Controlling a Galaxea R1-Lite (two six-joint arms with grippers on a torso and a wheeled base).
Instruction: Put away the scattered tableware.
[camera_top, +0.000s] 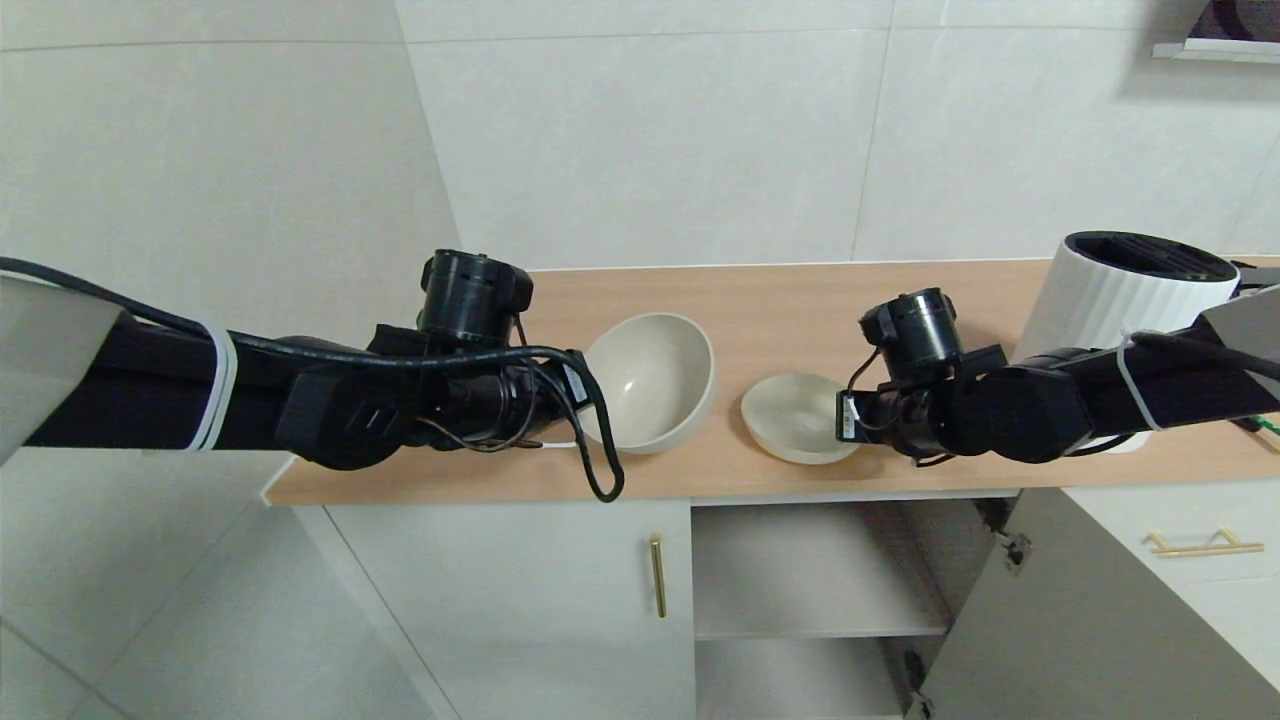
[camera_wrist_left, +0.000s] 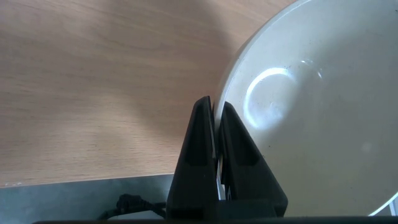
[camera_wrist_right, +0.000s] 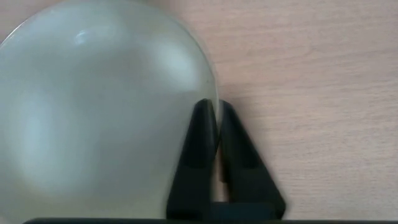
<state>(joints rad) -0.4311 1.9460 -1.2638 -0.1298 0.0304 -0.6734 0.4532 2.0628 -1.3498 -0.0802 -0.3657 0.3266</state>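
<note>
Left pincer (camera_wrist_left: 216, 106) clamps the rim of the tilted bowl (camera_top: 655, 375), right pincer (camera_wrist_right: 211, 109) is closing on the plate (camera_top: 790, 415) just right of it, both on the surface (camera_top: 800, 300), so I judge nothing stowed yet in the open cupboard (camera_top: 800, 570) below.

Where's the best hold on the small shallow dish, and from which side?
Its thin rim, from the robot's right. The dish is wide and shallow, so only its edge is thin enough to pinch. The right gripper is closing on the rim at that near side.
</note>
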